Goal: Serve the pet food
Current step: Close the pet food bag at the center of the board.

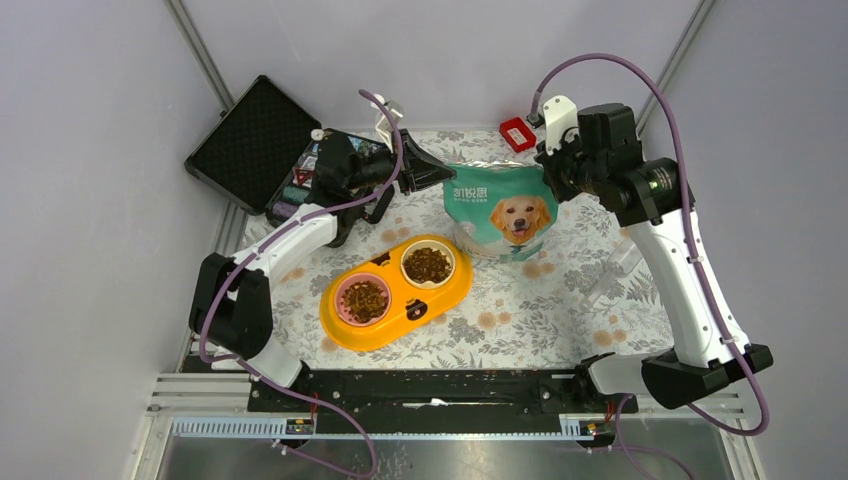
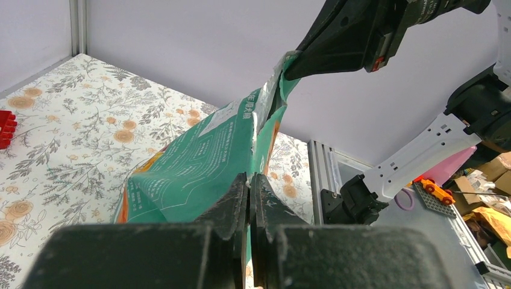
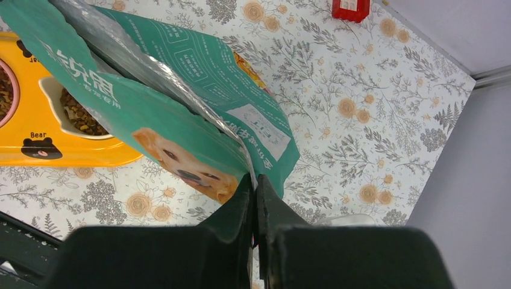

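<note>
The teal-and-white pouch (image 1: 505, 212) stands near the table's (image 1: 560, 320) far edge, its top held between 2 grippers. The left gripper (image 2: 249, 180) is clamped on the pouch's left top corner and the right gripper (image 3: 253, 183) on the right one (fingers pressed tight on the foil). Dark kibble (image 1: 428, 264) fills both bowls of the orange feeder (image 1: 400, 322) mid-table, just in front of the pouch.

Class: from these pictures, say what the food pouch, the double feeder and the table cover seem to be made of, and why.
Pouch: thin plastic film, printed teal, with a silvery foil-like lining; it creases and shines inside.
Feeder: orange moulded plastic, probably, smooth with a slight gloss.
Table cover: flat floral-printed sheet, matte; cloth or vinyl, cannot tell.
</note>
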